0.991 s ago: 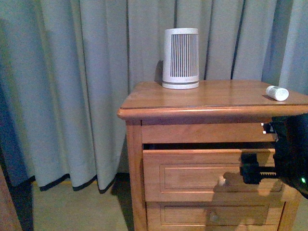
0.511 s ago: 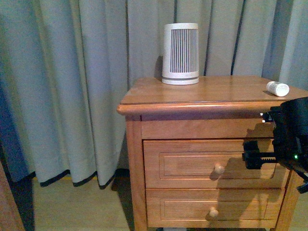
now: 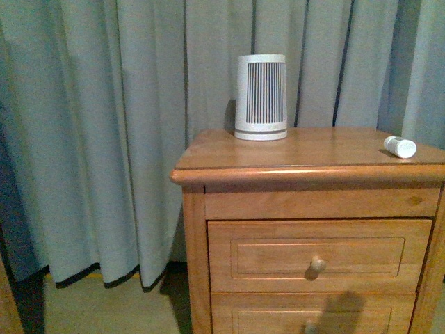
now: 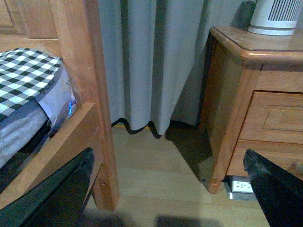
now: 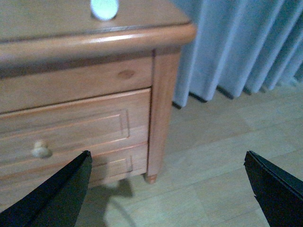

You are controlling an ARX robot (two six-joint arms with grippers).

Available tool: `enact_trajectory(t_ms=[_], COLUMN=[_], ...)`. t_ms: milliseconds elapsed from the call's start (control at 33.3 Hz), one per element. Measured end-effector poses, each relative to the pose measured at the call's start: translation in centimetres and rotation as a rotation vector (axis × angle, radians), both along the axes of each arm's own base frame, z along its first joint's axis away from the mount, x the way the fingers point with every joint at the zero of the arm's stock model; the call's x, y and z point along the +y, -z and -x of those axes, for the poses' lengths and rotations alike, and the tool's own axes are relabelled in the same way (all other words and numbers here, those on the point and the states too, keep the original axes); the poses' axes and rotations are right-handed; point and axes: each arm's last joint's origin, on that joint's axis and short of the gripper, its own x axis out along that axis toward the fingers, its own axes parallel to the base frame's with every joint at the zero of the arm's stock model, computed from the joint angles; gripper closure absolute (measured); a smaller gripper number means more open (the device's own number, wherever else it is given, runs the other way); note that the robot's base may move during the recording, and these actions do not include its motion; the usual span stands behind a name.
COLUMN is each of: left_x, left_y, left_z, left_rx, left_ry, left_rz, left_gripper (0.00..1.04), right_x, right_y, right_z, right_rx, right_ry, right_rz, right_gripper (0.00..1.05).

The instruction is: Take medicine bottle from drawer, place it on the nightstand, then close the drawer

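The medicine bottle (image 3: 400, 147) lies on its side on the nightstand (image 3: 278, 156) top, near the right edge; the right wrist view shows its round end as the bottle (image 5: 104, 8). The upper drawer (image 3: 316, 255) is shut flush, its knob (image 3: 317, 264) showing; the same drawer (image 5: 71, 135) appears in the right wrist view. Neither arm shows in the front view. My left gripper (image 4: 173, 189) is open over bare floor beside the nightstand (image 4: 246, 85). My right gripper (image 5: 168, 189) is open, empty, back from the nightstand's corner (image 5: 161, 94).
A white ribbed tapered device (image 3: 261, 97) stands at the back of the nightstand top. Grey curtains (image 3: 104, 125) hang behind. A wooden bed frame (image 4: 85, 94) with checked bedding (image 4: 23, 75) stands left of the nightstand. A wall socket (image 4: 241, 187) sits low under it.
The upper drawer went from slightly open to fully shut. My right gripper, in front of the drawer earlier, has drawn back out of the front view.
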Motion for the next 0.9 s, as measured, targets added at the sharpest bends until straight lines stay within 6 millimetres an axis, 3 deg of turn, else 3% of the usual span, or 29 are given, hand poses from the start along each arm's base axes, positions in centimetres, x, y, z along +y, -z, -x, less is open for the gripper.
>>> enact_trajectory(t_ms=[180,421,541,721,841,901], left_x=[0.0,0.0,0.0,0.0,0.0,0.0], left_y=[0.0,0.0,0.0,0.0,0.0,0.0], left_z=[0.0,0.0,0.0,0.0,0.0,0.0], left_rx=[0.000,0.000,0.000,0.000,0.000,0.000], left_ry=[0.000,0.000,0.000,0.000,0.000,0.000], left_rz=[0.000,0.000,0.000,0.000,0.000,0.000], left_gripper=[0.07,0.07,0.07,0.07,0.07,0.07], right_x=[-1.3,-1.6,-1.7,-1.7,-1.1,-0.7], right_y=[-2.5,-1.8,-0.1,0.1,0.3,0.6], right_z=[6.3,13.4,14.6,14.7,14.9,15.1], right_rx=[-0.127,-0.222,-0.176,-0.176,-0.243,-0.257], right_ry=[0.081,0.120,0.125,0.119,-0.202,-0.372], right_rz=[0.027,0.072,0.059,0.051,0.029,0.020], right_gripper=[0.07,0.07,0.07,0.07,0.22,0.35])
